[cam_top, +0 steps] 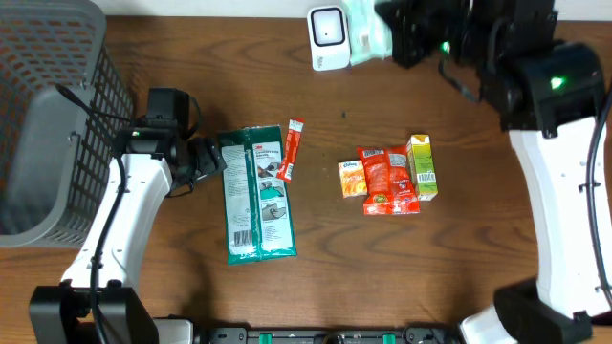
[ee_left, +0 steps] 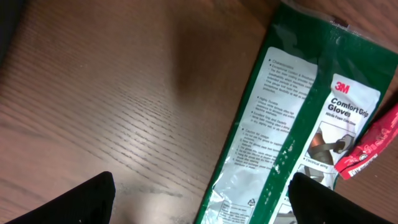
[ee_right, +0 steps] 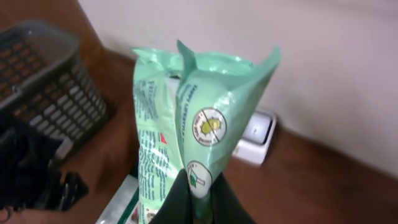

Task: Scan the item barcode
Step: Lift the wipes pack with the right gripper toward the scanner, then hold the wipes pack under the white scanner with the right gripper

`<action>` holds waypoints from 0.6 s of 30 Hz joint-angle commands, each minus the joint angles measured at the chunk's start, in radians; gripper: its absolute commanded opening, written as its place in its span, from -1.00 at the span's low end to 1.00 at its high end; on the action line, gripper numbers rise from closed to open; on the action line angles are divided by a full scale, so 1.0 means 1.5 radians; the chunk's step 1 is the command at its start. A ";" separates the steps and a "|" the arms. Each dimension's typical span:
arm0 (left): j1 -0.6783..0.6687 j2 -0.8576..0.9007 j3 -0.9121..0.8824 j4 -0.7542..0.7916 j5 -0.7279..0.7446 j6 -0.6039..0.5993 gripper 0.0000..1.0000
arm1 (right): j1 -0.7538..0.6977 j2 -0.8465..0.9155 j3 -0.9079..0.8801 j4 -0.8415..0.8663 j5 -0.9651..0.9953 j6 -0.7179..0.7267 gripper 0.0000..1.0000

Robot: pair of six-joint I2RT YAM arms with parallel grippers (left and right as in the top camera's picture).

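Observation:
A pale green packet stands upright between the fingers of my right gripper, which is shut on its lower edge. From overhead, the packet hangs at the table's back edge, right beside the white scanner, with the right gripper just to its right. No barcode shows on the faces I see. My left gripper is open, low over the left edge of a green glove pack, holding nothing.
A red stick sachet lies against the glove pack. An orange pouch, a small tissue pack and a green carton cluster at centre right. A grey mesh basket fills the left side.

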 commanded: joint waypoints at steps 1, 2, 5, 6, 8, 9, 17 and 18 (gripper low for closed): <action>0.002 -0.001 0.005 -0.002 -0.009 0.006 0.80 | 0.015 0.069 0.047 0.032 0.041 -0.025 -0.99; 0.002 -0.001 0.005 -0.002 -0.009 0.006 0.81 | 0.020 0.080 0.045 0.052 0.056 -0.040 -0.98; 0.002 -0.001 0.005 -0.002 -0.009 0.006 0.81 | 0.044 0.128 0.045 0.104 0.156 -0.087 -0.98; 0.002 -0.001 0.005 -0.002 -0.009 0.006 0.81 | 0.051 0.144 0.045 0.116 0.187 -0.106 -0.98; 0.002 -0.001 0.005 -0.002 -0.009 0.006 0.81 | 0.069 0.176 0.045 0.142 0.253 -0.153 -0.98; 0.002 -0.001 0.005 -0.002 -0.009 0.006 0.80 | 0.079 0.195 0.045 0.159 0.289 -0.177 -0.98; 0.002 -0.001 0.005 -0.002 -0.009 0.006 0.81 | 0.118 0.316 0.045 0.313 0.422 -0.377 -0.98; 0.002 -0.001 0.005 -0.002 -0.009 0.006 0.80 | 0.120 0.331 0.045 0.335 0.436 -0.404 -0.98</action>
